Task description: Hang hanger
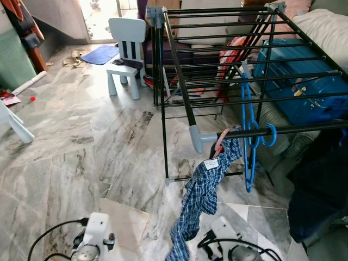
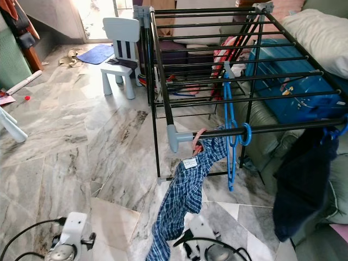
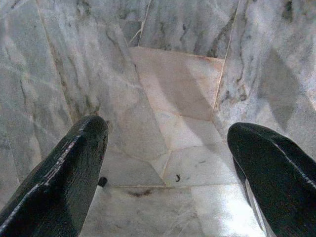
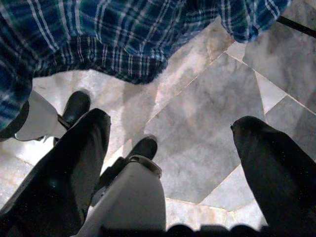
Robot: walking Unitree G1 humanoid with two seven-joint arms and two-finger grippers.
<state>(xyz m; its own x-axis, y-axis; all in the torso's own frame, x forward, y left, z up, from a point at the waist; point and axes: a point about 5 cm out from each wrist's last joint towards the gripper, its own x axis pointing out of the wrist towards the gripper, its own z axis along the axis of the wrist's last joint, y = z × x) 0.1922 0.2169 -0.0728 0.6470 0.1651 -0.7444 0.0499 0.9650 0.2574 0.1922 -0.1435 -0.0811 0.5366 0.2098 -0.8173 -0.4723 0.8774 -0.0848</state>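
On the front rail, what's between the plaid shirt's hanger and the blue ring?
A blue hanger hangs there, between the pink hanger carrying the plaid shirt and the blue ring on the rack rail, seen in both eye views.

The rack (image 1: 239, 70) is the landmark. Its near rail carries, side by side, a pink hanger (image 1: 219, 142) with a plaid shirt (image 1: 201, 196) hanging down above the floor (image 1: 65, 141), and a blue hanger (image 1: 249, 136) just beside it toward the robot's right — that stretch of rail is taken. Farther right along the rail a dark garment (image 2: 302, 179) hangs and blocks the way. Above the rack the bars lie bare and close-set, with only narrow gaps between them. Beyond the rack, a blue suitcase (image 1: 304, 81) and cushions crowd the far side. Left of the rack the floor is open up to a white chair (image 1: 126, 54) — a wide lane.
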